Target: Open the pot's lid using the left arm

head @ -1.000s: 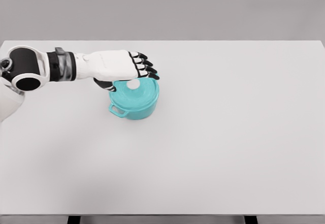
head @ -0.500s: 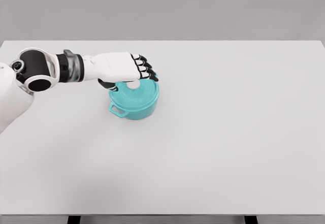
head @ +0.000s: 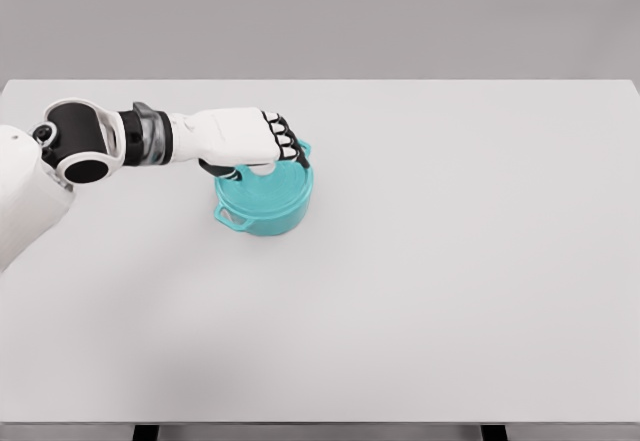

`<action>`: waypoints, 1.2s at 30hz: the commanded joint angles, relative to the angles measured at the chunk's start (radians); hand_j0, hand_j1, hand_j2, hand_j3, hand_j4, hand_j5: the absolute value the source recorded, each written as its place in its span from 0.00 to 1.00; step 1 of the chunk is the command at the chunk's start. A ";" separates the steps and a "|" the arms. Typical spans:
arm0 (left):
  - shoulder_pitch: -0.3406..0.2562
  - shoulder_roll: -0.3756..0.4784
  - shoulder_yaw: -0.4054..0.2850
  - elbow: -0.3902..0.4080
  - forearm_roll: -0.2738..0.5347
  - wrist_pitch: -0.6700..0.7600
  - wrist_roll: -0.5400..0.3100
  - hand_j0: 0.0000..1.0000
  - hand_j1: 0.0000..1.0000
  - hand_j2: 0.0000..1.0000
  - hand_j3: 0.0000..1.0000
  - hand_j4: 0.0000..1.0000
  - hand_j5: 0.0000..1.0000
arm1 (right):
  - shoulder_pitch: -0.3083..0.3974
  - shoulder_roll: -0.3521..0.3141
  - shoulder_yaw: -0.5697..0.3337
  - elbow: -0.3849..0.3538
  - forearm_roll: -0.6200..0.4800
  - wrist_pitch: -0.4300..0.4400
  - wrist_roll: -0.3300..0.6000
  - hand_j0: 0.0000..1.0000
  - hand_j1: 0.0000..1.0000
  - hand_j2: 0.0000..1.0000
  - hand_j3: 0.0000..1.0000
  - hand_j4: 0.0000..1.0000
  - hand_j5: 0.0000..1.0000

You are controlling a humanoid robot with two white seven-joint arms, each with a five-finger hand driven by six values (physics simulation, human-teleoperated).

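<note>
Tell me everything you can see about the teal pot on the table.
The pot is a small, round, teal piece with a smooth matte look. It stands upright on the white table, left of the middle. A loop handle sticks out at its front left. Its matching lid is on. The left hand sits on top with fingers curled down over the lid's center, partly hiding the knob.

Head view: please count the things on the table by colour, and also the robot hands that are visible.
Teal: 2, the pot and its lid
White: 1, the left hand, curled over the lid's knob
Total: 3, all on or above the white table
</note>
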 commanded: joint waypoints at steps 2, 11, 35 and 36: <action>-0.002 0.005 0.001 0.000 0.000 0.003 0.000 0.88 0.88 0.88 0.88 0.88 0.88 | 0.000 0.000 0.000 0.000 -0.001 0.000 0.000 1.00 1.00 1.00 1.00 1.00 1.00; -0.008 -0.001 0.004 0.001 0.000 0.003 0.000 0.88 0.88 0.88 0.88 0.88 0.88 | 0.000 0.000 0.000 0.000 -0.001 0.000 0.000 1.00 1.00 1.00 1.00 1.00 1.00; -0.003 0.005 0.001 0.001 0.000 0.003 0.000 0.74 0.74 0.74 0.74 0.74 0.74 | 0.000 0.000 0.000 0.000 -0.001 0.000 0.000 1.00 1.00 1.00 1.00 1.00 1.00; -0.003 0.005 0.001 0.001 0.000 0.003 0.000 0.74 0.74 0.74 0.74 0.74 0.74 | 0.000 0.000 0.000 0.000 -0.001 0.000 0.000 1.00 1.00 1.00 1.00 1.00 1.00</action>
